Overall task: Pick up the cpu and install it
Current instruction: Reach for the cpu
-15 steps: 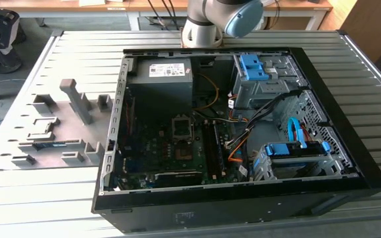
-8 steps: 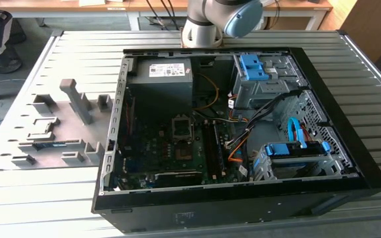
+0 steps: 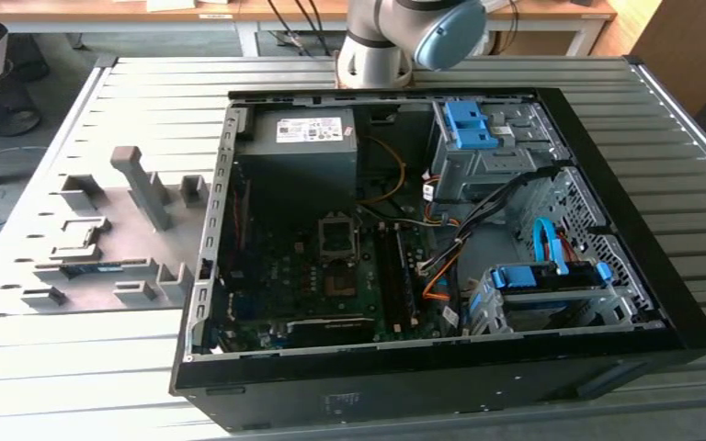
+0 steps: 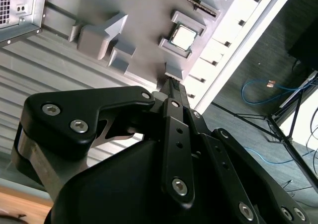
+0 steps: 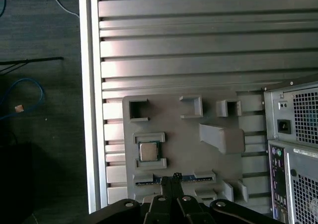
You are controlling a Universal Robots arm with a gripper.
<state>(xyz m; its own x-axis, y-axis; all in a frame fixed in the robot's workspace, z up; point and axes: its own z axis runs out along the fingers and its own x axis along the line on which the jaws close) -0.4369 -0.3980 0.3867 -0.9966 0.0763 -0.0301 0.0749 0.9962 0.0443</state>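
Cpu [image 5: 147, 151] is seated in grey fixture [image 5: 166, 110] pocket, not yet gripped; gripper [image 5: 176, 177] fingers seen pressed together, empty, nr it; if lowered w/o spreading, chip could be knocked askew

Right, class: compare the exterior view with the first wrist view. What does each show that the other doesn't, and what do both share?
Exterior view: the open computer case from inside, with motherboard, and the arm base. First wrist view: the cpu lying in its pocket, the gripper near it. Shared: grey fixture tray, slatted table, the case itself.
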